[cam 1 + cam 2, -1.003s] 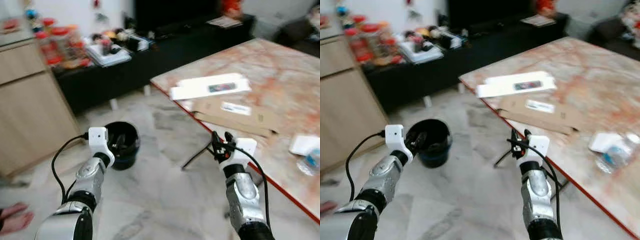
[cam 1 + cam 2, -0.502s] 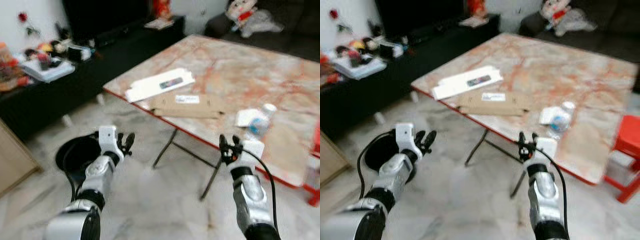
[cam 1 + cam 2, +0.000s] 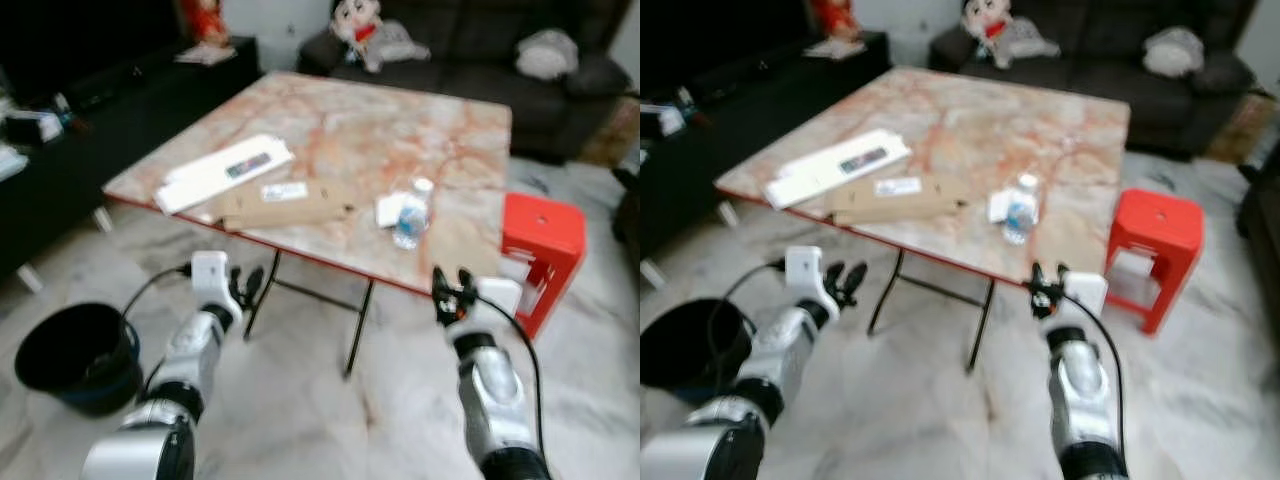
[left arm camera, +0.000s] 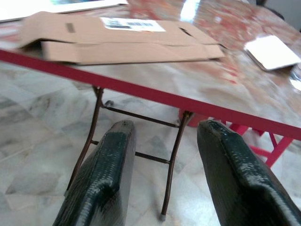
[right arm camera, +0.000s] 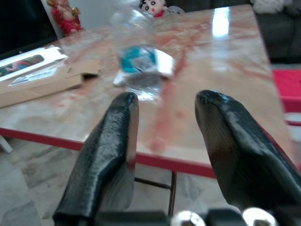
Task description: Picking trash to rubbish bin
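Observation:
A clear plastic bottle [image 3: 410, 214] with a blue label stands near the front edge of the marble table [image 3: 430, 130], beside a white paper [image 3: 389, 208]. A flattened cardboard box [image 3: 285, 203] and a long white box [image 3: 222, 172] lie further left on the table. The black rubbish bin [image 3: 72, 354] stands on the floor at the left. My left gripper [image 3: 245, 285] is open and empty, held in front of the table's front edge, slightly higher than the top. My right gripper [image 3: 452, 290] is also open and empty, slightly higher than the table top, in front of the table. It faces the bottle [image 5: 138, 66] from a distance.
A red plastic stool [image 3: 541, 245] stands to the right of the table, close to my right arm. Thin metal table legs [image 3: 356, 325] cross under the table. A dark sofa [image 3: 470, 45] with toys lies behind. A low black cabinet [image 3: 90, 100] runs along the left.
The camera has swung to the right: the table now lies straight ahead and the bin has slid to the left of the picture. Both grippers remain open and empty.

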`<state>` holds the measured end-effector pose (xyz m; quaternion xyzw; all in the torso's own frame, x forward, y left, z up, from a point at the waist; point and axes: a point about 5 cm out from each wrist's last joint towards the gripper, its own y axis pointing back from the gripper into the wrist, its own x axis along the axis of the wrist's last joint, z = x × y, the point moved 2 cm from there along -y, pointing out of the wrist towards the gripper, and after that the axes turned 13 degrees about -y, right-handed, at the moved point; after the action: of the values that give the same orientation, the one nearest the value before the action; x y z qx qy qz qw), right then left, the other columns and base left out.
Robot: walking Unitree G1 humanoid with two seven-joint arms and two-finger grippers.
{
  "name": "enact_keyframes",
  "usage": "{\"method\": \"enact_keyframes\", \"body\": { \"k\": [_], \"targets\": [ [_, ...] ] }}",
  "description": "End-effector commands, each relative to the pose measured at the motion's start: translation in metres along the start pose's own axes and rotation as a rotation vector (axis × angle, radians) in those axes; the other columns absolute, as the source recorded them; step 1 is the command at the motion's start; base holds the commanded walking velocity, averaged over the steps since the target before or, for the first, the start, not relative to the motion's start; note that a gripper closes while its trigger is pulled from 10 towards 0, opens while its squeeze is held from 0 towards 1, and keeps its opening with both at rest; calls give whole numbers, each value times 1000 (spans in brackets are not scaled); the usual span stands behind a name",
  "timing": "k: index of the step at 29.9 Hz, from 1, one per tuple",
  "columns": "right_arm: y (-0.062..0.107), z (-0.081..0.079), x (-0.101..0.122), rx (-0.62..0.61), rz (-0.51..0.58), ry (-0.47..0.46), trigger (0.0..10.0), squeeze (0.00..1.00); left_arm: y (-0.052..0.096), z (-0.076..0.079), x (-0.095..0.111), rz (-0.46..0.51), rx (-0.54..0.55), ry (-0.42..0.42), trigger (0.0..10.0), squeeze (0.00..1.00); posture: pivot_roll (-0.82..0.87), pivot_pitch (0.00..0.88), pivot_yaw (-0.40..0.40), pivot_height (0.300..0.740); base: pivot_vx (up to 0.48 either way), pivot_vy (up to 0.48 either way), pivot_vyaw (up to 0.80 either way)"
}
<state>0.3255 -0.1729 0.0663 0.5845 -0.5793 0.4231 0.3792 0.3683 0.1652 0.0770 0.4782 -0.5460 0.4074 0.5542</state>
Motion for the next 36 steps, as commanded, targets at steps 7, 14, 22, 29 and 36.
{"method": "enact_keyframes", "body": {
  "k": [7,14,22,29,36],
  "targets": [
    [1,6,3,-17,7,11,10000,0,-2,6,0,-5,-16,-5,10000,0,143,6,27,740,0,0,-772],
    [1,6,4,-16,19,10,10000,0,-3,11,3,6,-32,-27,10000,0,143,6,27,740,0,0,-110],
    [0,5,5,-13,23,10,10000,0,-5,14,4,11,-37,-48,10000,0,143,6,28,740,0,0,0],
    [0,5,4,-16,19,15,10000,0,-5,17,4,2,-42,-78,10000,0,141,6,29,740,0,0,0],
    [-1,6,4,-30,16,10,10000,0,-7,14,9,16,-19,-127,10000,0,143,5,29,740,0,0,0]
  ]
}}
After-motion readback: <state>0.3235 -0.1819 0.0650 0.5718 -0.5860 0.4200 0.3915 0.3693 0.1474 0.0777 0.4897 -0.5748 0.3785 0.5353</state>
